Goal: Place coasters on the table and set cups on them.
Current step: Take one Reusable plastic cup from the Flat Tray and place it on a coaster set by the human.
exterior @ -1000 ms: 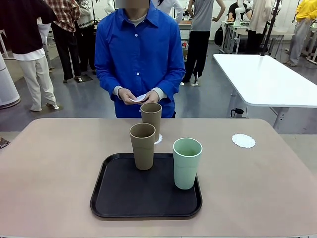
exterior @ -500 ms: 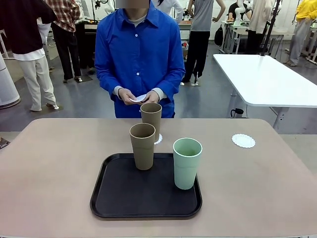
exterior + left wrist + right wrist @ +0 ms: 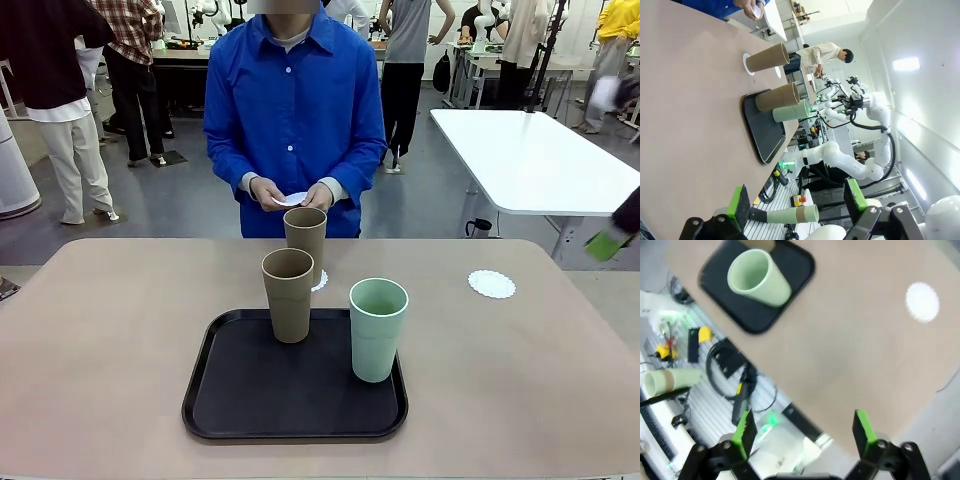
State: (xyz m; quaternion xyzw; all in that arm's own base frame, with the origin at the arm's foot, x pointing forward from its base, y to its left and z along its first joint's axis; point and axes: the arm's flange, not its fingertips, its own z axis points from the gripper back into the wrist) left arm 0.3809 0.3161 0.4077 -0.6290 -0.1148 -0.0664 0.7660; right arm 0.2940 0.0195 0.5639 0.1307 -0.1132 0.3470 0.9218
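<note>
Broadly, the large beige-tan smooth tabletop [image 3: 100,330] carries a black rectangular tray with rounded corners [image 3: 250,400] by the middle of its near edge. A person in a blue shirt [image 3: 295,110] stands at the far edge. The left claw [image 3: 797,197] and the right claw [image 3: 804,427] both hang clear of the tabletop, released, jaws wide with nothing between them. On the tray stand a tall tan-brown tapered tumbler [image 3: 288,295], by the tray's far rim, and a pale mint green tumbler [image 3: 378,330], at its right side. A second tan-brown tumbler [image 3: 305,240] stands off the tray, just beyond its far rim, on a small round white lacy paper doily [image 3: 320,281]. Towards the far right corner another doily [image 3: 491,284] lies bare. The person's hands [image 3: 268,193] hold a third doily [image 3: 292,199] above the far edge.
</note>
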